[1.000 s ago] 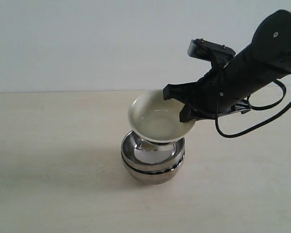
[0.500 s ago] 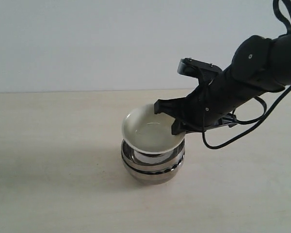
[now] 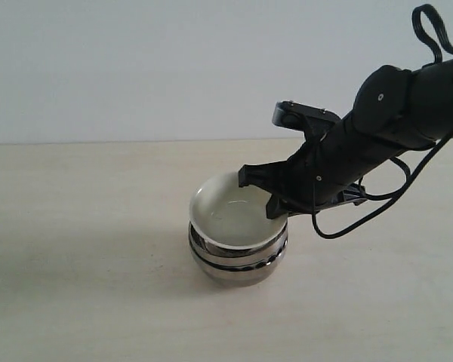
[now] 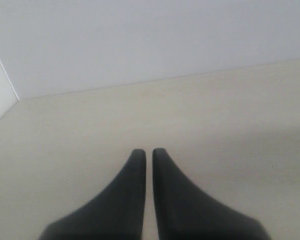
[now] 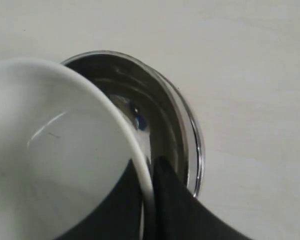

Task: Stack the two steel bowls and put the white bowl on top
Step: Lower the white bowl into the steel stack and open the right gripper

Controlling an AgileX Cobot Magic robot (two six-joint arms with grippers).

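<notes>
The two steel bowls (image 3: pixel 238 260) sit nested one inside the other at the middle of the table; the upper one's rim (image 5: pixel 192 135) shows in the right wrist view. The white bowl (image 3: pixel 230 215) is held at the mouth of the top steel bowl, slightly tilted. My right gripper (image 3: pixel 268 194) is shut on the white bowl's (image 5: pixel 55 150) rim, one finger inside and one outside. My left gripper (image 4: pixel 148 152) does not show in the exterior view; in its wrist view it hangs over bare table, fingers nearly touching with nothing between them.
The pale wooden table (image 3: pixel 75 286) stretches around the stack, with a plain white wall behind. The right arm's black cable (image 3: pixel 377 207) loops down near the table right of the stack.
The right gripper has lowered the white bowl from above the steel stack down to the mouth of the top steel bowl, shifting slightly left. It still grips the rim.
</notes>
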